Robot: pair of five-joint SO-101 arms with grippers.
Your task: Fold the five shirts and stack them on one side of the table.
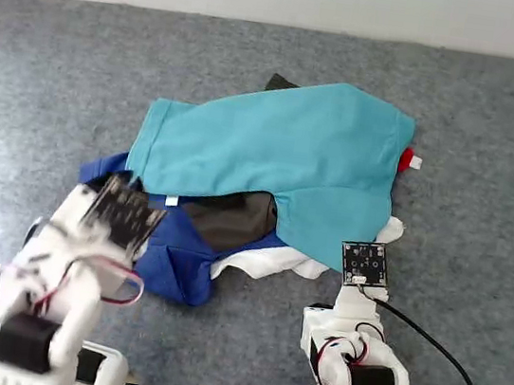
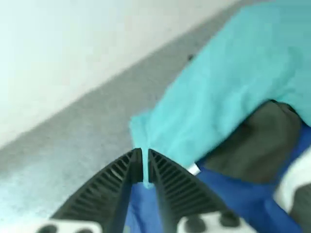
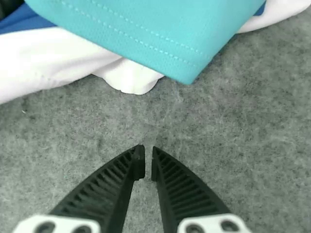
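Five shirts lie in one loose, unfolded heap on the grey tabletop [image 1: 495, 130]. The teal shirt [image 1: 281, 158] is on top, spread wide, creased, not folded.

- Blue shirt [image 1: 175, 262]: sticks out from under the teal shirt's left end and along its arm-side edge, bunched up.
- Dark grey shirt [image 1: 234, 218]: shows in the notch of the teal shirt's arm-side hem, lying on the blue one.
- White shirt [image 1: 261, 262]: pokes out under the teal shirt's arm-side right corner, w/ another white bit just past that corner.
- Red shirt [image 1: 405, 160]: only a small scrap at the teal shirt's right edge, w/ a white tag [image 1: 415, 162] touching it.
- A dark corner peeks out beyond the teal shirt's far edge; can't tell which garment it belongs to.

L arm [image 1: 64, 271] leans in over the blue shirt, beside the teal shirt's left arm-side corner. L jaws are together, tips well above that teal corner. A thin pale sliver shows btwn them, and I can't tell if cloth is pinched there.

R arm [image 1: 354, 340] stands just short of the teal shirt's arm-side right corner. R jaws are slightly open w/ nothing in them, over bare tabletop, near the teal hem & the white fold but touching neither.
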